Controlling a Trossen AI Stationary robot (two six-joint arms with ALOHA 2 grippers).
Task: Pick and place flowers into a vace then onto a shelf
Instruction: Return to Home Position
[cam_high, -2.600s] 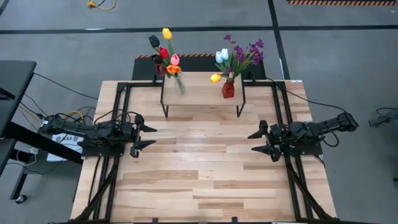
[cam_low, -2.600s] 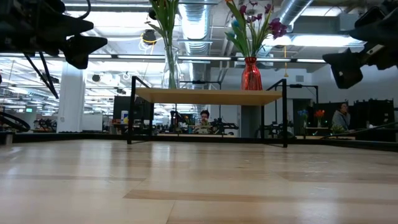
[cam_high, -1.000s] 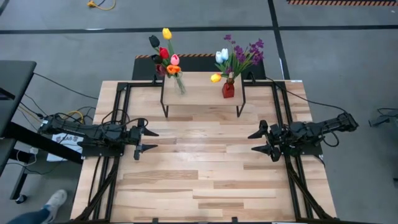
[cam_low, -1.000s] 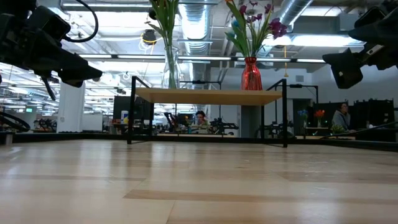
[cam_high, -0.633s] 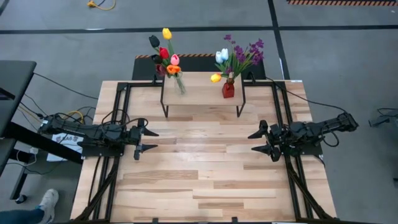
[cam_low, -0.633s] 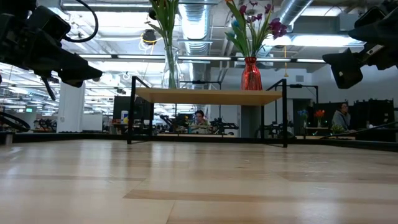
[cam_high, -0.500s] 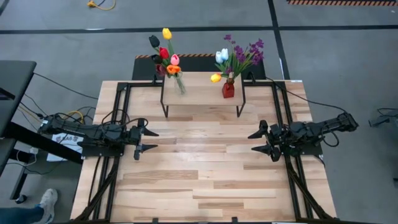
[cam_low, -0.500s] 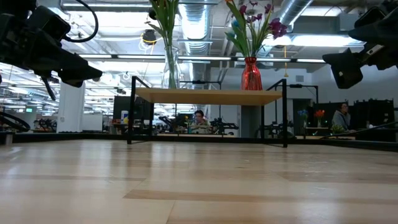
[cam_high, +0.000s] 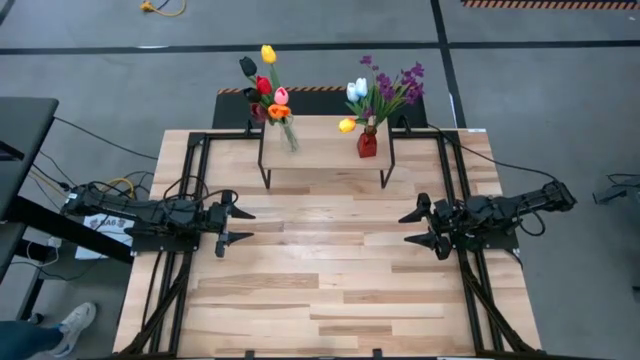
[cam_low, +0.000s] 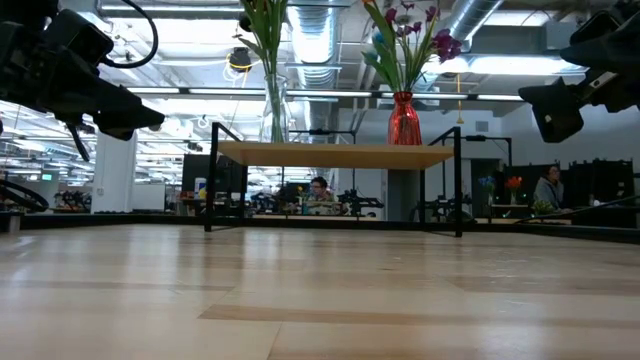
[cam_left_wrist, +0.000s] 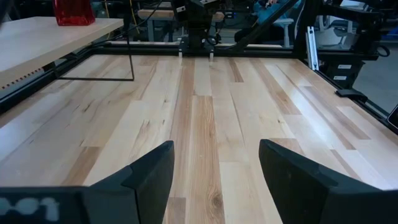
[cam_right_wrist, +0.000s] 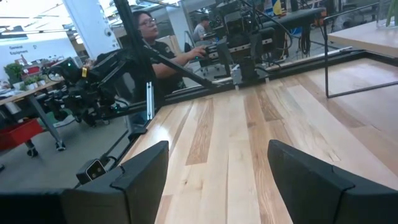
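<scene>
High view: left gripper (cam_high: 238, 227) has settled, fingers spread and empty like right gripper (cam_high: 409, 229); flowers (cam_high: 383, 92) stand on shelf (cam_high: 325, 150) beyond both, task apparently done.

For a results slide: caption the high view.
Transparent vase and red vase of flowers stand on the shelf; left gripper and right gripper hover open over the table.

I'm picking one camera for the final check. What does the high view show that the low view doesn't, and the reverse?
Only the high view: the coloured tulip heads above the transparent vase, the left gripper and right gripper, both open, at opposite sides of the table, and a shoe beside it. Only the low view: the space under the shelf, and people in the room behind. Both: the shelf bearing the transparent vase and the red vase with purple sprigs.
</scene>
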